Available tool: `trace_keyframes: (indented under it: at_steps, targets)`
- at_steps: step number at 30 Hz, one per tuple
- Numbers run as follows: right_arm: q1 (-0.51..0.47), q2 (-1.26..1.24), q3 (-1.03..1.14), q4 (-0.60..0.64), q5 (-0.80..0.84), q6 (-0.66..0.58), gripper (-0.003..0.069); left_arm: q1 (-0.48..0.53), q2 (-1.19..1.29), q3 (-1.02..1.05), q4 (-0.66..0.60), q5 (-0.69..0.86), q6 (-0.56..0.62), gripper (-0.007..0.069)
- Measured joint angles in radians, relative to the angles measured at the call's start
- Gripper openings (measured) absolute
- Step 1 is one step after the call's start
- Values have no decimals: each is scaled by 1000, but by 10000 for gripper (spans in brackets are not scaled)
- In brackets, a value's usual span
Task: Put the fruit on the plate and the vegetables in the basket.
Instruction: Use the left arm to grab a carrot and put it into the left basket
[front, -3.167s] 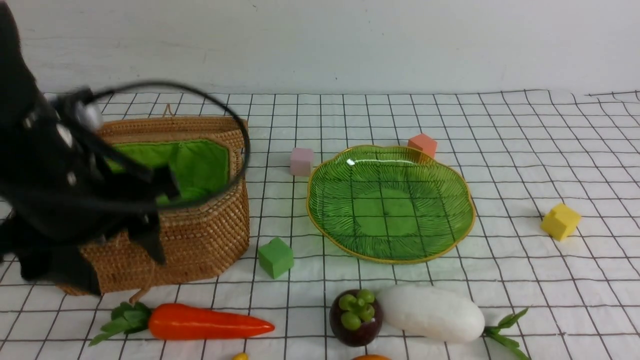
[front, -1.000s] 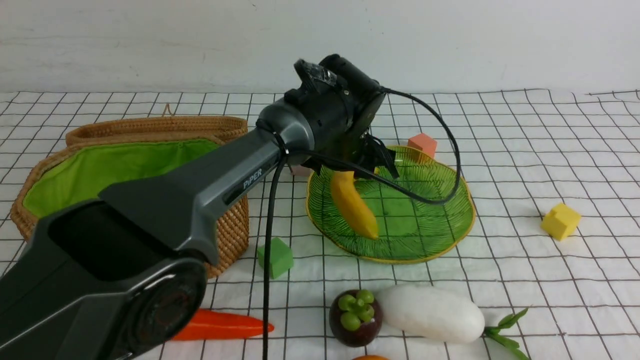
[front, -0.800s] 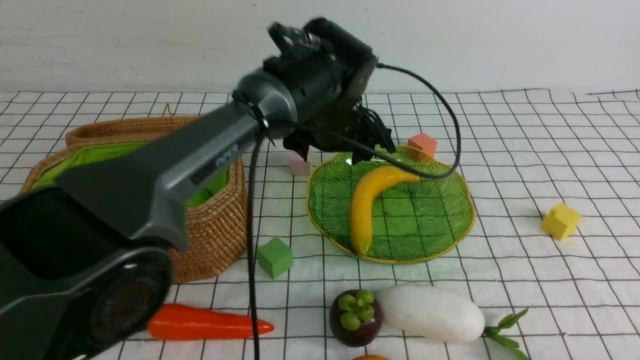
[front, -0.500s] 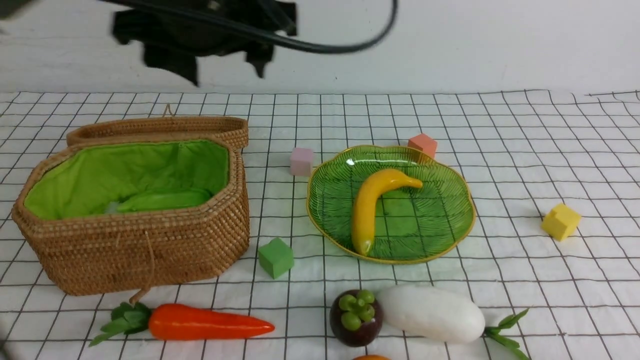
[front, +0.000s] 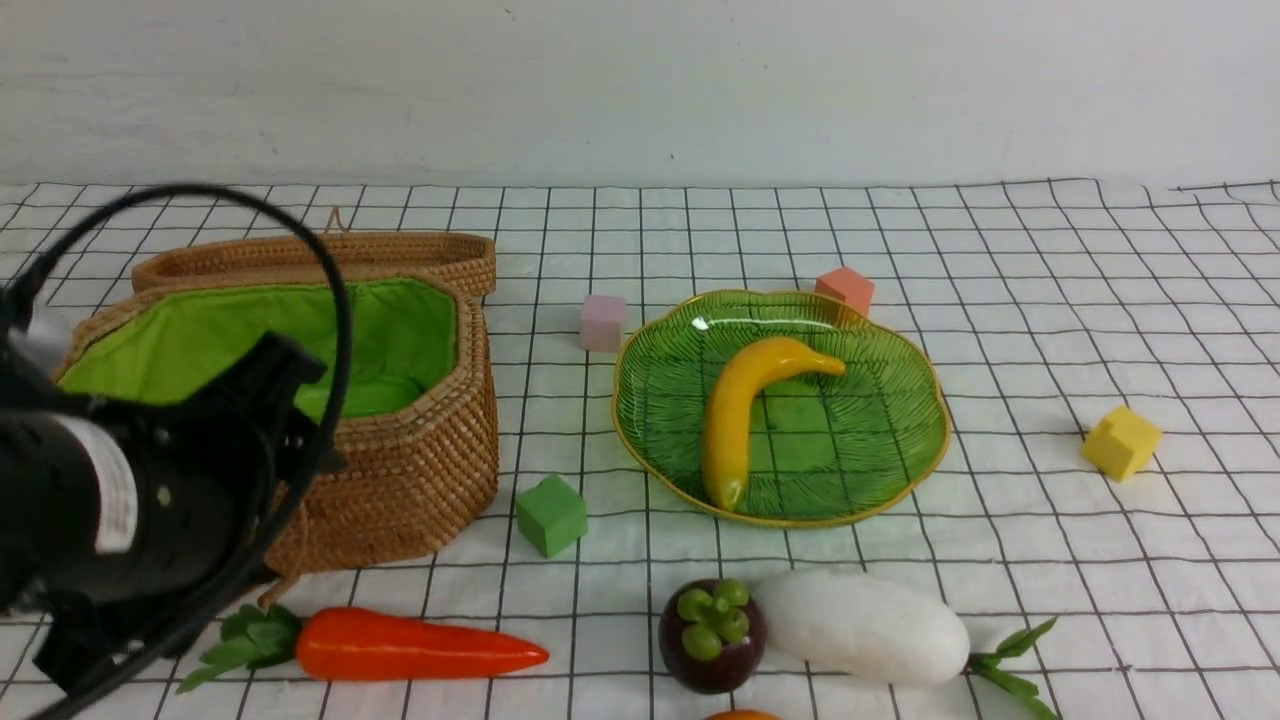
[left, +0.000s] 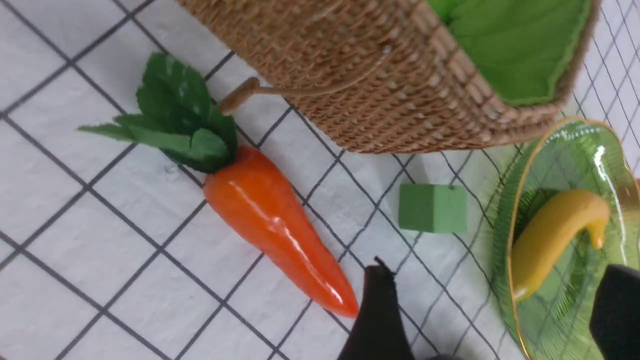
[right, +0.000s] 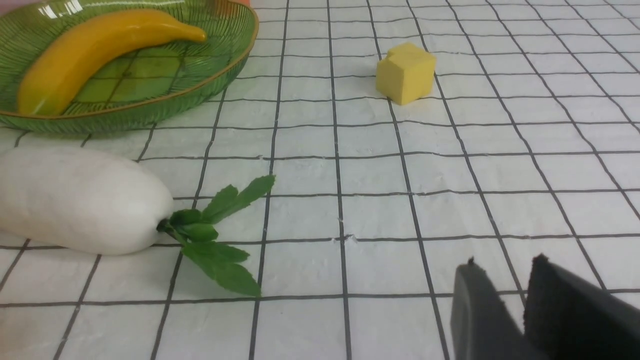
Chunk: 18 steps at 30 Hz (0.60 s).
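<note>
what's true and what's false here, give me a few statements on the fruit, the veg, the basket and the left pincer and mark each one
1. The banana lies on the plate. True.
2. The carrot is inside the basket. False: it lies on the checked cloth in front of the basket.
3. The left pincer is open and holds nothing. True.
4. The radish is on the plate. False: it lies on the checked cloth, on the near side of the plate.
5. The basket is closed. False: its lid is folded back and the green lining shows.
</note>
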Motion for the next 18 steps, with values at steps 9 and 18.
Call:
trace_keyframes:
  at_steps: [9, 18]
  targets:
    - [0, 0, 0, 0, 0, 0, 189, 117, 246, 47, -70, -123, -54, 522]
    - [0, 0, 0, 0, 0, 0, 206, 206, 400, 47, -461, -177, 355, 522]
